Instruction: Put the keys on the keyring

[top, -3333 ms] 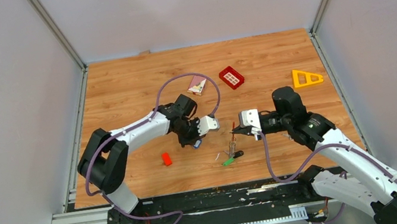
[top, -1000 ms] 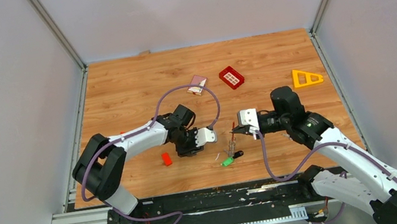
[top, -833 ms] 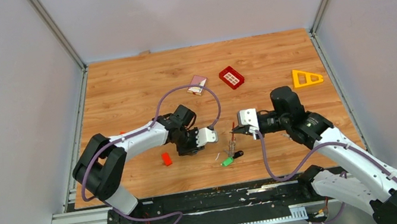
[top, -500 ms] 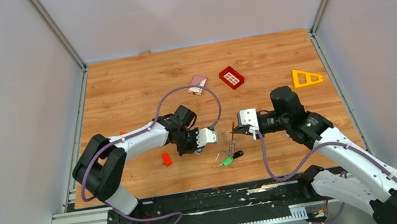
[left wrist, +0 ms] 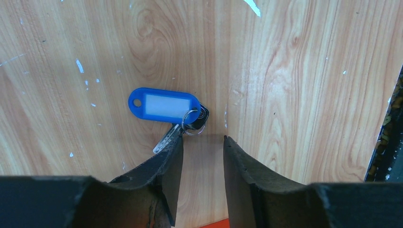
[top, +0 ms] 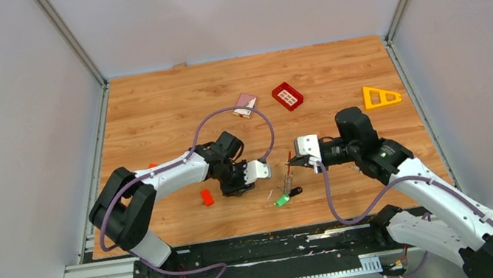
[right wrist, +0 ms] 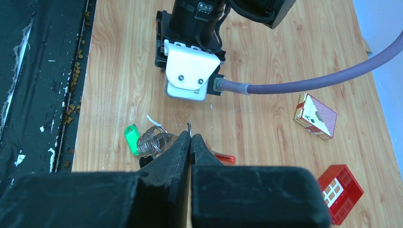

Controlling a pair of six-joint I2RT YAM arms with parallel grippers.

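Note:
In the left wrist view a blue-tagged key [left wrist: 164, 105] lies flat on the wood, with a small ring and a silver blade. My left gripper [left wrist: 202, 138] is open just over it, and the left fingertip [left wrist: 177, 142] rests on the blade. In the top view the left gripper [top: 239, 183] hides this key. My right gripper [right wrist: 190, 136] is shut on a thin metal part of the keyring [right wrist: 153, 140], whose coiled ring hangs to the left of the jaws. A green-tagged key [right wrist: 131, 138] and the glossy red piece [right wrist: 224, 158] hang from the keyring. The green tag [top: 282, 200] also shows in the top view.
A small red block [top: 206, 197] lies left of the left gripper. At the back are a red gridded tray [top: 287, 96], a card box [top: 246, 104] and a yellow triangle frame [top: 381, 96]. The left arm's purple cable loops over the middle.
Since 3.3 s ago my left gripper has moved nearer and slightly left, down toward the table. Over the last second it has hardly moved. The right arm has stayed still.

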